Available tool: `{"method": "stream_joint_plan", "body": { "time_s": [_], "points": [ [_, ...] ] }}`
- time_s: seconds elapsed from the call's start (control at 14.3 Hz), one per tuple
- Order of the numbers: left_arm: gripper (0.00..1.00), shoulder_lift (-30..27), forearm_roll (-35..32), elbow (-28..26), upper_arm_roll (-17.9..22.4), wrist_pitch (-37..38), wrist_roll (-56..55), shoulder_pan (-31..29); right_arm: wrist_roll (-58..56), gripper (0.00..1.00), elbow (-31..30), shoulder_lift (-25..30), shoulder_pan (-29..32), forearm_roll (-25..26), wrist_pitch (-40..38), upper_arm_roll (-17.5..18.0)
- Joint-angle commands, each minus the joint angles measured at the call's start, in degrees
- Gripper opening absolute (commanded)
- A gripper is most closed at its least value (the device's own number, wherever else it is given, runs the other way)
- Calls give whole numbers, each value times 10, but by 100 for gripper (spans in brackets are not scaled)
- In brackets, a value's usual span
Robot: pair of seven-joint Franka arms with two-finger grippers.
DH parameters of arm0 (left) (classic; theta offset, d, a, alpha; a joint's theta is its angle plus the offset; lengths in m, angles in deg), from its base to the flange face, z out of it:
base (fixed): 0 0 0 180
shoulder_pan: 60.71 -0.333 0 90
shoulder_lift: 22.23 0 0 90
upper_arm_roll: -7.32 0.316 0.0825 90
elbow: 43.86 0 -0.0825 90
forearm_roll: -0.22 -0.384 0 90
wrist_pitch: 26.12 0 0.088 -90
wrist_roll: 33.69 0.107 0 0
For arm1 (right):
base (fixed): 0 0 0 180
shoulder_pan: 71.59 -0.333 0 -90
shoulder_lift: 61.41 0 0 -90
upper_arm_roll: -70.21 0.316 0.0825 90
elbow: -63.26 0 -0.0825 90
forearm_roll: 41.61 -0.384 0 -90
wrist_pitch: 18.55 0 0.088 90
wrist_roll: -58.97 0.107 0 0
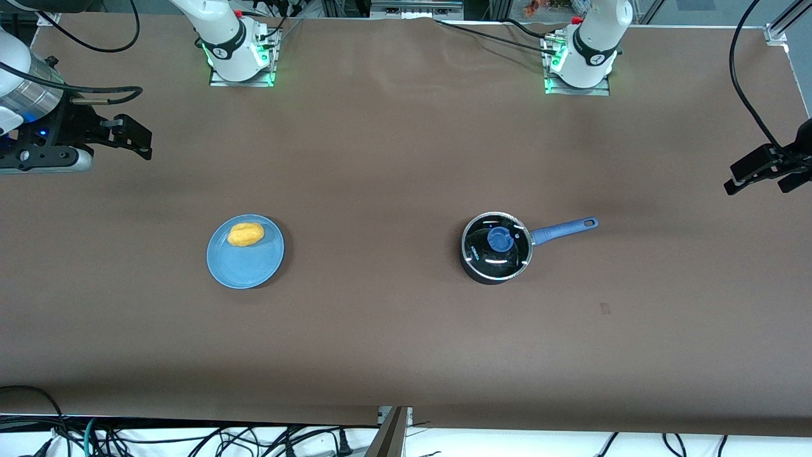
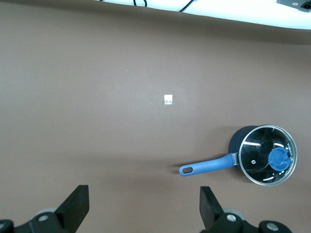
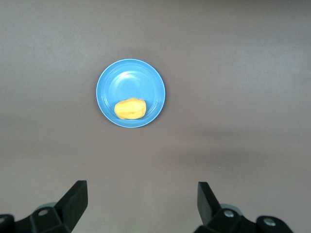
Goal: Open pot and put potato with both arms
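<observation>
The black pot (image 1: 472,261) stands on the brown table toward the left arm's end. Its blue handle (image 1: 564,230) points toward that end. The glass lid (image 1: 485,254) with a blue knob (image 1: 501,239) sits on it. The yellow potato (image 1: 245,234) lies on a blue plate (image 1: 247,270) toward the right arm's end. My left gripper (image 1: 739,178) hangs open and empty over the table's edge at the left arm's end; its wrist view shows the pot (image 2: 239,141) far from the gripper (image 2: 144,194). My right gripper (image 1: 141,138) hangs open and empty over the right arm's end; its wrist view shows the potato (image 3: 130,108) away from the gripper (image 3: 141,189).
A small white tag (image 2: 168,100) lies on the table nearer to the front camera than the pot's handle. Cables run along the table's edge nearest the front camera. Both arm bases stand at the edge farthest from it.
</observation>
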Motion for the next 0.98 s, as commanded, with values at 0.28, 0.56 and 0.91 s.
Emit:
{"method": "stream_joint_plan", "body": {
  "time_s": [0.28,0.56,0.91],
  "points": [
    [100,13,-1,19,6,9,-15,10,8,100,-2,5,8,4,-1,9],
    [100,15,-2,15,5,29,-65,17,3,100,-2,5,8,3,-3,8],
    [100,23,-3,19,4,29,-65,17,2,100,-3,5,8,3,-8,7]
  ]
}}
